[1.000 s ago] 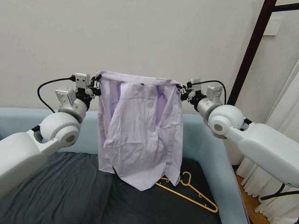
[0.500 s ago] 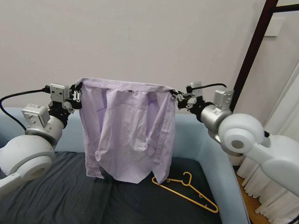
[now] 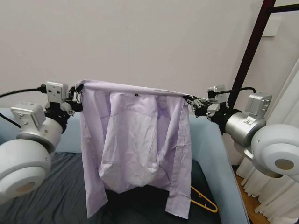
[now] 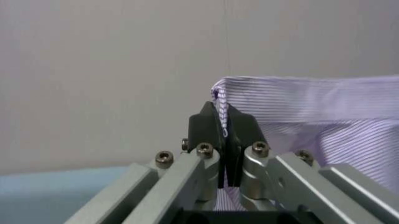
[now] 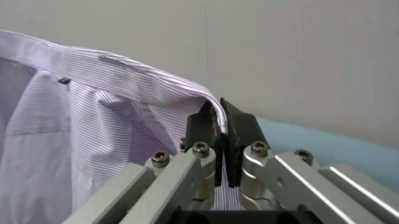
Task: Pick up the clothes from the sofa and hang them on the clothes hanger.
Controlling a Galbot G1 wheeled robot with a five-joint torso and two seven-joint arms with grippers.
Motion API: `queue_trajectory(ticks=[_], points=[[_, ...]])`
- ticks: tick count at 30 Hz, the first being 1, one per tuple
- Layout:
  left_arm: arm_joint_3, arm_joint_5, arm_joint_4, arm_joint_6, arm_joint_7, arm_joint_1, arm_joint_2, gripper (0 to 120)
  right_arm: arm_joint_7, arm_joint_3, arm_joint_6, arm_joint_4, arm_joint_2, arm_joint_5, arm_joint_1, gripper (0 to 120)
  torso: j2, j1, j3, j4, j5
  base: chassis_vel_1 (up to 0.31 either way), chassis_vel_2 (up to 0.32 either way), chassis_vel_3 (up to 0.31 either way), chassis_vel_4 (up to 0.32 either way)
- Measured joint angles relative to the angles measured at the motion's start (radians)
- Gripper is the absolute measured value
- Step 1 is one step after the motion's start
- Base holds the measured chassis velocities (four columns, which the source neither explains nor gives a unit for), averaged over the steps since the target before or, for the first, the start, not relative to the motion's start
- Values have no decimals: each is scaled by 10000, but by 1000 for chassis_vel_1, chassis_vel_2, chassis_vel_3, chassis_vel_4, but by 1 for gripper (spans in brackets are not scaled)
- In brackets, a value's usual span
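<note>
The left gripper (image 3: pixel 76 97) is raised at the left above the sofa (image 3: pixel 209 140), its jaws shut tight on one top corner of the shirt (image 3: pixel 140 140). In the left wrist view that gripper (image 4: pixel 223 119) has the lilac striped edge caught between its black tips. From this corner the shirt's top edge runs almost level across the head view, dipping a little toward the right. The shirt is spread flat, facing the head camera, with a small dark tag near the top. Its body and sleeves hang straight down, so the long axis is vertical and the hem points at the dark cushion (image 3: pixel 51 196). A yellow hanger (image 3: pixel 204 200) lies on the cushion, partly hidden behind the shirt's lower right. The right gripper (image 3: pixel 192 101) is clamped on the other top corner, the cloth pinched between its jaws in the right wrist view (image 5: pixel 219 116). A dark post (image 3: pixel 247 51) slants up at far right
</note>
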Motion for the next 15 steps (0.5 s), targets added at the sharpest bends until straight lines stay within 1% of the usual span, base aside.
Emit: queue_trajectory(ticks=[1,2,3,4,6,7,8,10,11,12,13,15], points=[[135,105,283,-3,0,104,-336,0,0,-209,65,-197,197,-262,-221,0,0,0,0,1,1,0,0,0,0],[135,105,283,-3,0,104,-336,0,0,-209,65,-197,197,-262,-221,0,0,0,0,1,1,0,0,0,0],[243,174,516,-19,5,195,-612,0,-21,-331,111,-340,369,-472,-458,0,-1,1,1,1,1,0,0,0,0],[384,352,854,-43,3,414,-1055,0,-37,-465,184,-540,649,-839,-907,0,-1,2,0,0,6,0,0,0,0],[625,980,1469,-85,29,956,-1872,0,-80,-630,304,-802,1087,-1691,-1940,0,-2,2,2,-1,3,0,0,0,0],[625,980,1469,-85,29,956,-1872,0,-80,-630,304,-802,1087,-1691,-1940,0,-2,2,2,-1,3,0,0,0,0],[695,1447,1923,-179,85,1347,-2329,0,-169,-672,341,-976,1317,-2221,-2474,0,-2,2,1,-7,7,0,0,0,0],[878,2297,2834,-421,262,1866,-3126,0,-390,-720,433,-1420,1648,-2990,-3153,0,-2,1,0,-2,4,0,0,0,0],[1045,2717,3365,-623,346,1987,-3513,0,-551,-744,531,-1777,1849,-3450,-3440,0,-2,1,0,-2,0,0,0,0,0],[1045,2717,3365,-623,346,1987,-3513,0,-551,-744,531,-1777,1849,-3450,-3440,0,-2,1,0,-2,0,0,0,0,0],[1270,3124,4028,-891,458,2027,-3920,0,-696,-783,671,-2191,2061,-3842,-3635,0,-2,0,0,-2,0,0,0,0,0],[1533,3711,5046,-1321,703,2023,-4617,0,-880,-827,878,-2949,2479,-4269,-3903,0,-3,2,1,-3,3,0,0,0,0]])
